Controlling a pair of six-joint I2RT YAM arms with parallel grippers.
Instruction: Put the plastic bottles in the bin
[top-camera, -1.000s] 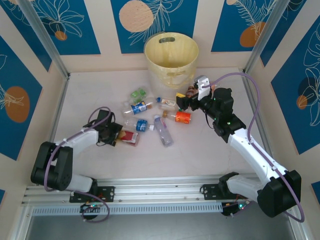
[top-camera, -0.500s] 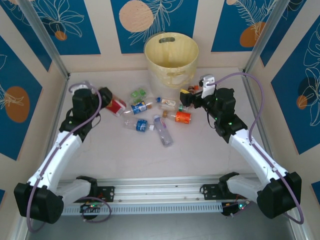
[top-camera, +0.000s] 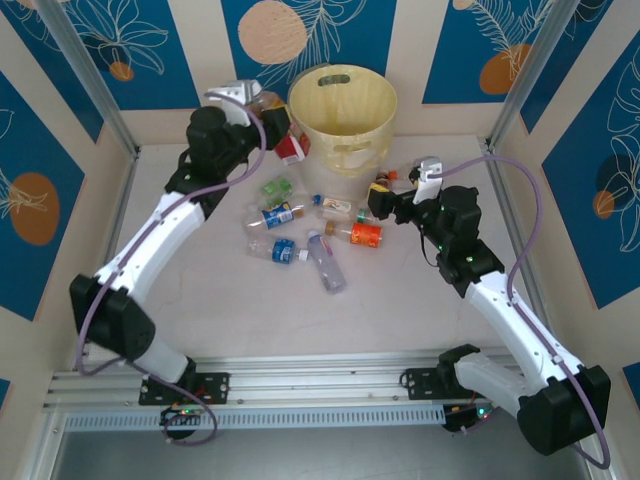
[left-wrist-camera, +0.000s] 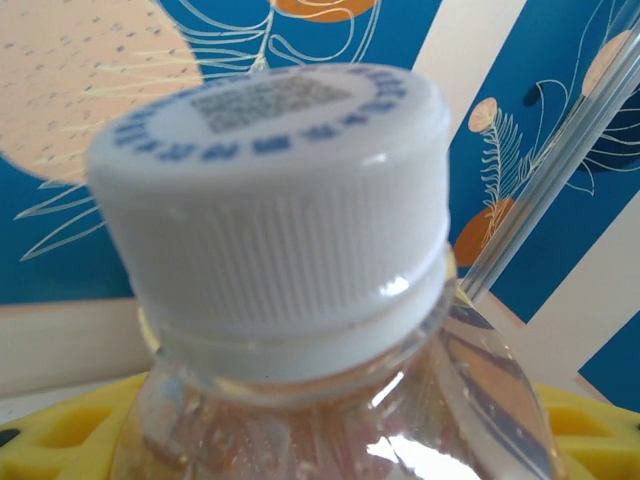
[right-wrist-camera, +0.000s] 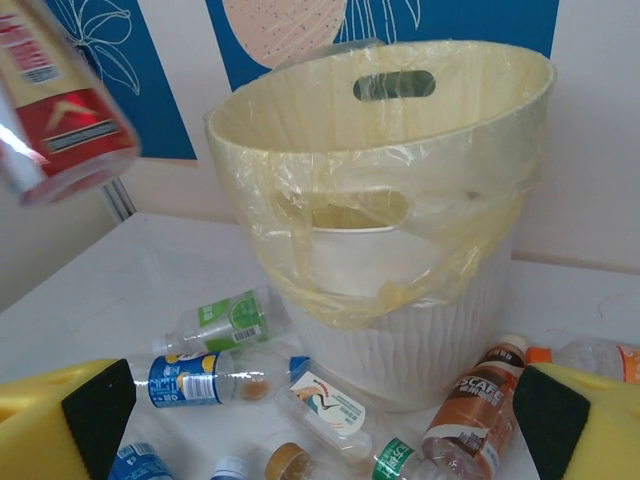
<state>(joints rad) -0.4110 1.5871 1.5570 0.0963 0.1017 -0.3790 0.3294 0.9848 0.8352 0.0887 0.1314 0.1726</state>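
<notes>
The left pincer (top-camera: 272, 120) was clamped on a red-labelled bottle (top-camera: 289, 147), held high just outside the bin (top-camera: 372, 110) at its nine o'clock rim. In the left wrist view the bottle's white cap (left-wrist-camera: 270, 200) pointed back at the camera, with the patterned wall behind it.

The step looked like the drop. To do it well, the arm needed to carry the bottle on toward three o'clock until it hung wholly over the mouth. Only then should the jaws part, or it could strike the rim and fall back onto the counter (top-camera: 400, 300). The liner (right-wrist-camera: 300, 200) draped loosely over the rim, so a high release seemed safer.

The right pincer (top-camera: 382, 197) stood apart at the bin's five o'clock, holding nothing. The loose bottles (top-camera: 300, 235) lay at the bin's six to seven o'clock.
</notes>
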